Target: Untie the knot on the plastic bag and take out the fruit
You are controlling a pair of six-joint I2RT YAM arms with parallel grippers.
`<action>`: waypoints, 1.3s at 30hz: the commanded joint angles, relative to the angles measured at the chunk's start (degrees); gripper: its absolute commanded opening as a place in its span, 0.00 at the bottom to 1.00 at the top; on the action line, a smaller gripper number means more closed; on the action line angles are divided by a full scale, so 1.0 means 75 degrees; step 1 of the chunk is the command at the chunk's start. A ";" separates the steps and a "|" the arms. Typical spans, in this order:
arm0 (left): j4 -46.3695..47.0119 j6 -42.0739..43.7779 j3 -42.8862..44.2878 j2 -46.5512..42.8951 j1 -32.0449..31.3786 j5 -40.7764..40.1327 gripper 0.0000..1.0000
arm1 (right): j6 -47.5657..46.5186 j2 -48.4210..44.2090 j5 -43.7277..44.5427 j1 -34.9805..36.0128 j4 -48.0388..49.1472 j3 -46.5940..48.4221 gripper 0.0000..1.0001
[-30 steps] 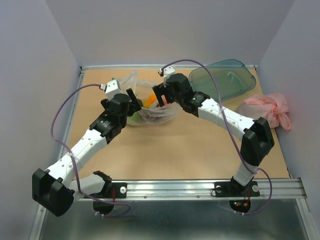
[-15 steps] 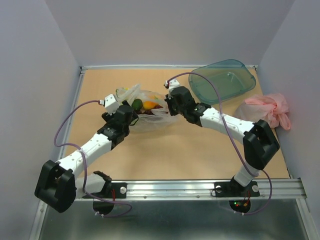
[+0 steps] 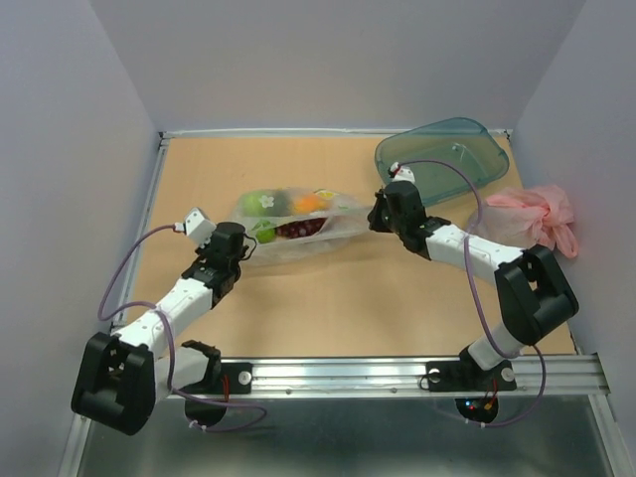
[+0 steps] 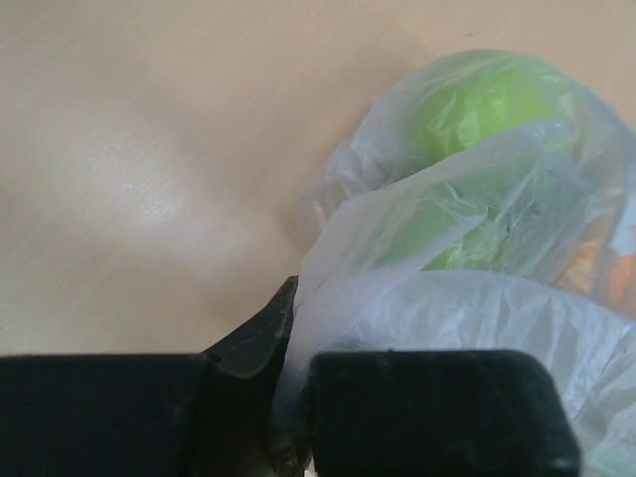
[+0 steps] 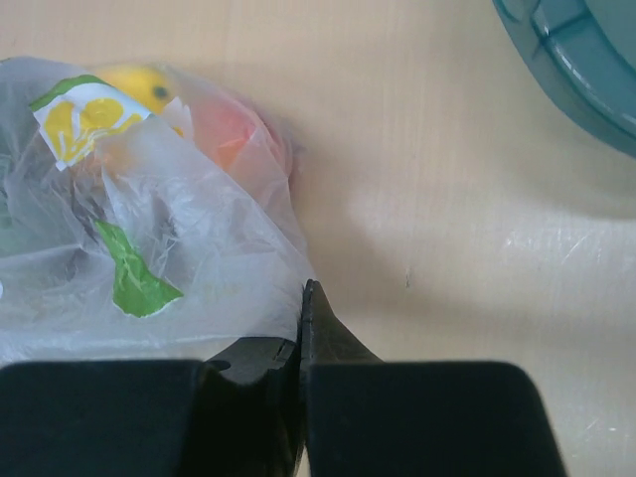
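The plastic bag (image 3: 333, 221) lies flat on the table, stretched between both grippers. Fruit shows through it: a green round one (image 3: 261, 202), an orange one (image 3: 310, 204), dark grapes (image 3: 298, 228). My left gripper (image 3: 241, 248) is shut on the bag's left end; in the left wrist view the film (image 4: 467, 298) bunches into the jaws (image 4: 298, 343) below a green fruit (image 4: 487, 99). My right gripper (image 3: 376, 215) is shut on the bag's right end; its closed tips (image 5: 302, 298) pinch the film (image 5: 149, 248) near a yellow fruit (image 5: 139, 84). No knot shows.
A teal tray (image 3: 467, 149) stands at the back right, just behind the right wrist, and its rim (image 5: 586, 89) shows in the right wrist view. A pink plastic bag (image 3: 537, 214) lies by the right wall. Walls enclose the table on three sides.
Both grippers went from open to shut on the bag's ends. The arms dropped low and drew apart, left toward the left, right toward the tray, pulling the bag out long and flat.
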 commanded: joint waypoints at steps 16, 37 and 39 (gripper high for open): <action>-0.0820 0.2709 0.1939 -0.0783 0.0707 0.2272 0.00 | -0.2089 -0.1709 -0.0952 0.0518 -0.0339 0.0395 0.80; -0.1055 0.3625 0.1519 -0.0842 0.0438 0.2613 0.00 | -0.1685 0.1066 0.0563 0.2665 0.0630 0.1805 0.72; -0.1067 0.3614 0.1507 -0.0889 0.0438 0.2519 0.00 | -0.1484 0.1055 0.0505 0.2677 0.0759 0.1056 0.71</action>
